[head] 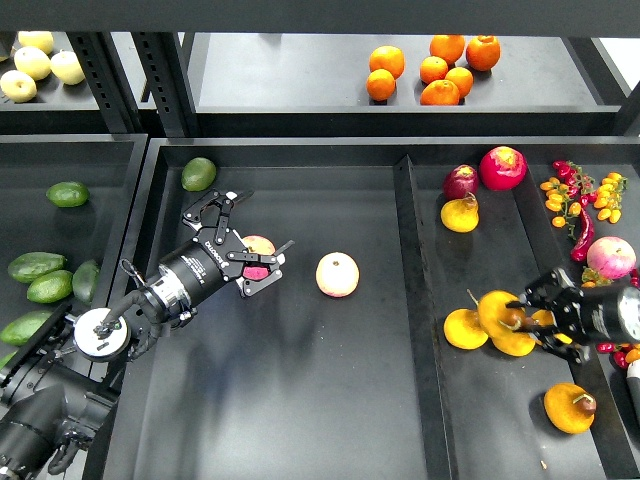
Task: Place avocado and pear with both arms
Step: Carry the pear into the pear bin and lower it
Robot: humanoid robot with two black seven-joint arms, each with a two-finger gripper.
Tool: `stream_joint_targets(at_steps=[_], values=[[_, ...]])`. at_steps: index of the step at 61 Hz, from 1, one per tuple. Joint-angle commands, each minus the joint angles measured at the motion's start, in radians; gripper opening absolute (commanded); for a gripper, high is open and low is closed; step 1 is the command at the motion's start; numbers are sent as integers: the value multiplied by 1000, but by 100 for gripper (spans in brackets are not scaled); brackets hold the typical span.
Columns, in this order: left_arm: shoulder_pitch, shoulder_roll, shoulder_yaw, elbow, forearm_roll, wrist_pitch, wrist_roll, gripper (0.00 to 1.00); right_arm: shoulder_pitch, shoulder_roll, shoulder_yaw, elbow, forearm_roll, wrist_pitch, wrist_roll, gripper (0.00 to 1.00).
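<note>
My right gripper (527,318) is shut on the orange-yellow pear (496,309) and holds it in the right compartment, just above two other yellow pears (464,329). Several dark green elongated avocados (35,266) lie in the left tray (90,160); I cannot tell which one is the task's. My left gripper (243,243) is open in the middle tray, its fingers spread beside a pink-yellow apple (259,246). It holds nothing and is well to the right of the avocados.
A rounder bright green avocado (198,173) lies at the middle tray's back left corner. A second apple (337,274) sits mid-tray. The right compartment holds pears (569,407) and pomegranates (502,167); small peppers (580,195) are in the far right tray. Oranges (440,72) are on the back shelf.
</note>
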Motion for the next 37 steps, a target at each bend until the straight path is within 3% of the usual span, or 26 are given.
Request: stream_joint_targets(at_steps=[1,37], values=[[0,0,0,-1,0,0,0,99,-28,-2,0,5,-3,0,0,5],[9,0,4,-1,0,0,2,99,-134,15,3,7,-18,0,0,5]])
